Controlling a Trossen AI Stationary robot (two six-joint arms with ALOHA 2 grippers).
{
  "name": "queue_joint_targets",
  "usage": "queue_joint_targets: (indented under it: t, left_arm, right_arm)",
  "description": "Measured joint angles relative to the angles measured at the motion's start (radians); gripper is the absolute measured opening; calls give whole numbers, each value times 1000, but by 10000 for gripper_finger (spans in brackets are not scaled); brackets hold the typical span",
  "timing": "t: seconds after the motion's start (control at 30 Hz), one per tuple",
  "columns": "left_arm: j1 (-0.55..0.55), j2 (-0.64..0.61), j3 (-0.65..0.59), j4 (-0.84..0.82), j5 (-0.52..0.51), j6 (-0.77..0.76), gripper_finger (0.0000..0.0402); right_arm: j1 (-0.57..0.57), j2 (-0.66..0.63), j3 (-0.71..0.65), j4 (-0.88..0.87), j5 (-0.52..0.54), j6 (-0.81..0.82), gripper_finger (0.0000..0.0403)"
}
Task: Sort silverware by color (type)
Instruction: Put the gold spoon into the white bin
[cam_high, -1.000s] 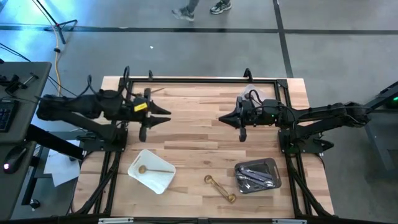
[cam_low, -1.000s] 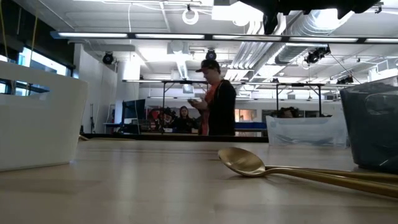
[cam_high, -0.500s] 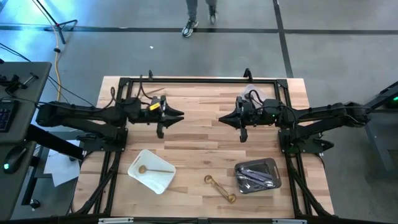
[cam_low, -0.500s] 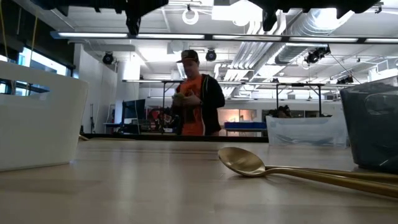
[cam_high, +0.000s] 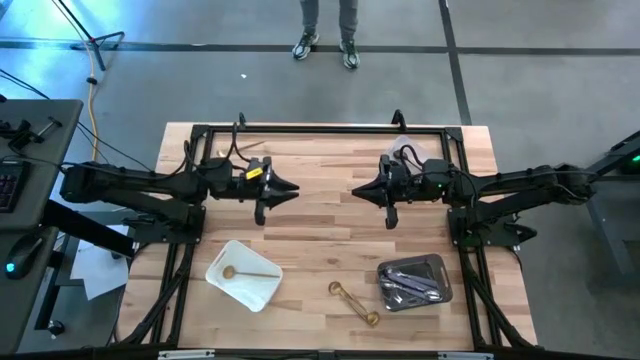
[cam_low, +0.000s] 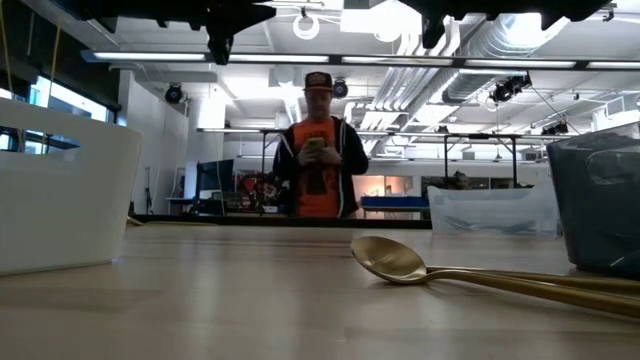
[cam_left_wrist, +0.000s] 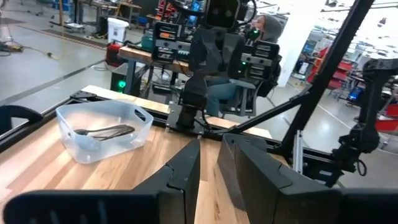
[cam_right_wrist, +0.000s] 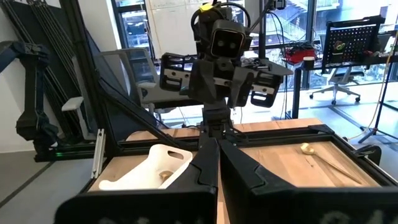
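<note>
My left gripper (cam_high: 293, 190) (cam_left_wrist: 208, 144) hangs level above the table's middle, its fingers a little apart with nothing between them. My right gripper (cam_high: 355, 190) (cam_right_wrist: 217, 144) faces it from the right, shut and empty. Gold silverware (cam_high: 355, 303) (cam_low: 400, 262) lies flat on the wood near the front edge. A gold spoon (cam_high: 240, 271) lies in the white tray (cam_high: 262, 292). Silver and dark pieces (cam_high: 408, 284) (cam_left_wrist: 106, 131) lie in the clear tray (cam_high: 440, 268). Another gold spoon (cam_right_wrist: 323, 158) lies on the wood at the far left.
A black frame (cam_high: 320, 128) runs round the table's edges. A person (cam_low: 318, 150) stands beyond the far edge, looking at a phone. Bare wood lies between the two trays and under both grippers.
My left gripper has come down from a raised pose and moved toward the table's middle, rolling a little; it now points level at my right gripper. The person beyond the far edge has walked toward the middle and turned to face the table.
</note>
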Motion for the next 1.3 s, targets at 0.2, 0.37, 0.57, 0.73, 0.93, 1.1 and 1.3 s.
queue_joint_targets:
  t: [0.2,0.37,0.57,0.73,0.93,1.1,1.3]
  left_arm:
    - [0,0,0,0,6,0,87]
    - [0,0,0,-4,2,0,87]
    - [0,0,0,-4,-1,0,87]
    - [0,0,0,-7,-1,0,87]
    - [0,0,0,-15,-1,-6,87]
    - [0,0,0,-18,0,-36,87]
    - [0,0,0,-15,8,-30,87]
  right_arm:
    - [0,0,0,0,17,-1,0]
    - [0,0,0,0,31,0,0]
    - [5,0,3,-11,46,30,0]
    - [73,63,187,-342,124,0,0]
    - [144,211,447,-656,-10,-7,0]
    - [191,320,593,-728,-161,168,0]
    - [296,468,757,-855,-172,321,0]
